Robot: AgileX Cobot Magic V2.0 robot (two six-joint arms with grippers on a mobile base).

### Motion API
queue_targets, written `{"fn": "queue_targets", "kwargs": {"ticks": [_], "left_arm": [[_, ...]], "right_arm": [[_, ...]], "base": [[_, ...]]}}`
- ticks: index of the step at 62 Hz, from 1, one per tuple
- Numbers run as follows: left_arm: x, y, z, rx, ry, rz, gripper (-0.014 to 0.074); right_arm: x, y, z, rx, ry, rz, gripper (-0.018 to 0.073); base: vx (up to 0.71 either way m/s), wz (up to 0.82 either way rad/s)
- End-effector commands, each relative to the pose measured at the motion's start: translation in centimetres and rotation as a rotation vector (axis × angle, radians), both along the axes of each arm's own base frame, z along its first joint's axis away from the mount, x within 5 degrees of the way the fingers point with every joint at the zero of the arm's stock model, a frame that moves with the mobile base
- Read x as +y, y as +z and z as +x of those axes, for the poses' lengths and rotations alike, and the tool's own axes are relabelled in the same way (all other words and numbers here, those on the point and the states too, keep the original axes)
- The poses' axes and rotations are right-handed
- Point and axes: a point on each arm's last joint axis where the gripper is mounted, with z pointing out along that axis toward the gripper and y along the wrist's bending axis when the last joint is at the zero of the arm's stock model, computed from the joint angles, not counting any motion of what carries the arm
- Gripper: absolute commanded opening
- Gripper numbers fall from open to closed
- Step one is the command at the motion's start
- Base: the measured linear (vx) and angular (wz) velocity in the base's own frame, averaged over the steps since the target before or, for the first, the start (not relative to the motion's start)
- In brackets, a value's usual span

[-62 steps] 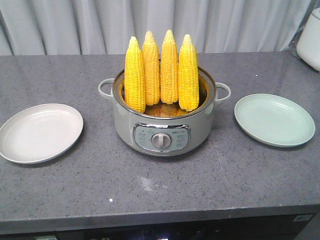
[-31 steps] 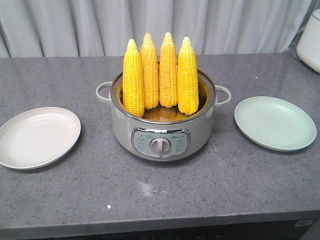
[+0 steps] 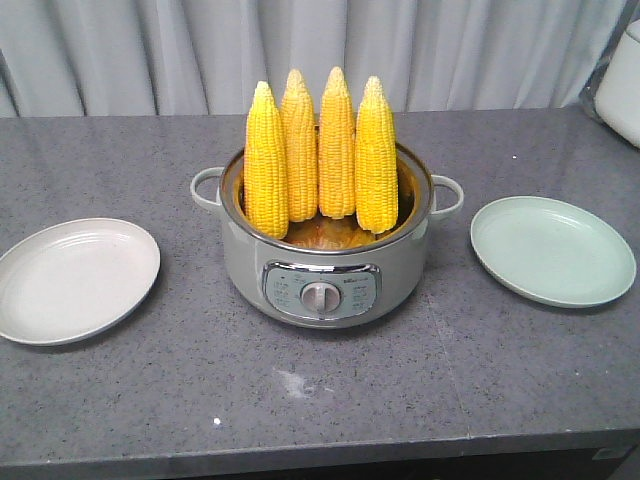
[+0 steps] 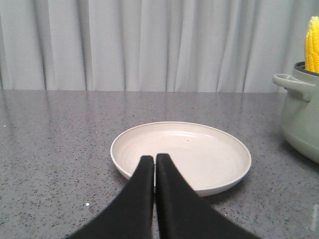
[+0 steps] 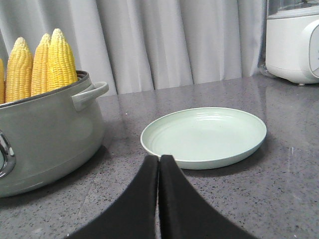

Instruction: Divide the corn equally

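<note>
Several yellow corn cobs (image 3: 320, 150) stand upright, tips up, in a grey-green electric pot (image 3: 325, 265) at the counter's middle. A cream plate (image 3: 75, 280) lies to the pot's left and a pale green plate (image 3: 552, 250) to its right; both hold nothing. My left gripper (image 4: 154, 158) is shut and holds nothing, low over the counter just short of the cream plate (image 4: 182, 154). Shut too and holding nothing, my right gripper (image 5: 159, 158) sits in front of the green plate (image 5: 204, 135), with the pot (image 5: 45, 134) and corn (image 5: 45, 62) to its left. Neither gripper shows in the front view.
A white appliance (image 3: 620, 75) stands at the counter's back right corner, also in the right wrist view as the appliance (image 5: 293, 40). A grey curtain hangs behind the counter. The counter's front edge runs along the bottom of the front view.
The front view has shifted slightly: pot and plates sit a little lower and further apart in the frame. The corn, the pot and the plates keep their places on the counter.
</note>
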Motion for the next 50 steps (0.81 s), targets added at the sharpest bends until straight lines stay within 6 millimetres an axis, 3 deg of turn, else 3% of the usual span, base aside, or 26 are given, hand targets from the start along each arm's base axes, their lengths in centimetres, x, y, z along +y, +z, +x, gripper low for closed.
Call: {"fn": "queue_targets", "kwargs": {"ticks": [1,50], "left_arm": [[0.03,0.64,-0.16,-0.087,0.003,0.002,-0.0006],[0.03,0.64,-0.16,-0.087,0.003,0.002,-0.0006]], "right_arm": [[0.09,0.49,-0.03,-0.076,0.009,-0.004,-0.0001],[0.09,0.49,-0.03,-0.076,0.009,-0.004,-0.0001]], "base": [[0.01,0.01],[0.02,0.01]]}}
